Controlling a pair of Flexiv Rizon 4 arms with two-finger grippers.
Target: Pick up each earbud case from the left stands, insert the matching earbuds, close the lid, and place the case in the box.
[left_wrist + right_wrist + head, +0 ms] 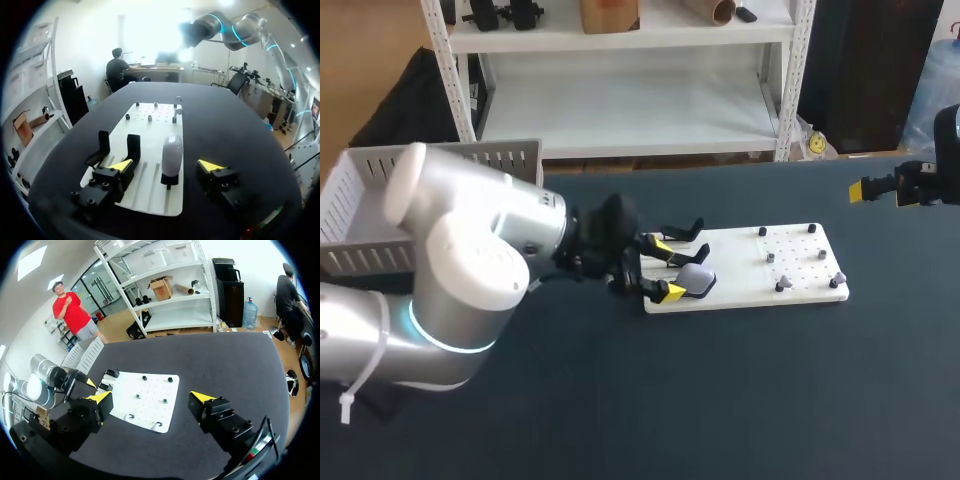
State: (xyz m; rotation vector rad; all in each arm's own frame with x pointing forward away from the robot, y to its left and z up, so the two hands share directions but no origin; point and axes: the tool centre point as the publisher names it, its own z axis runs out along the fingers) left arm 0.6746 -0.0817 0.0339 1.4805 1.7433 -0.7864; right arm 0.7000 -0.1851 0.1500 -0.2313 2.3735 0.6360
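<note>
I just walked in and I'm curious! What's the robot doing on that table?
The left gripper is at the white board, its open fingers on either side of a pale earbud case that sits upright on its stand. Nothing is gripped yet. The black stands beside the case are empty. The right gripper hangs open off to the side of the board, holding nothing. The box waits at the table's left edge.
</note>
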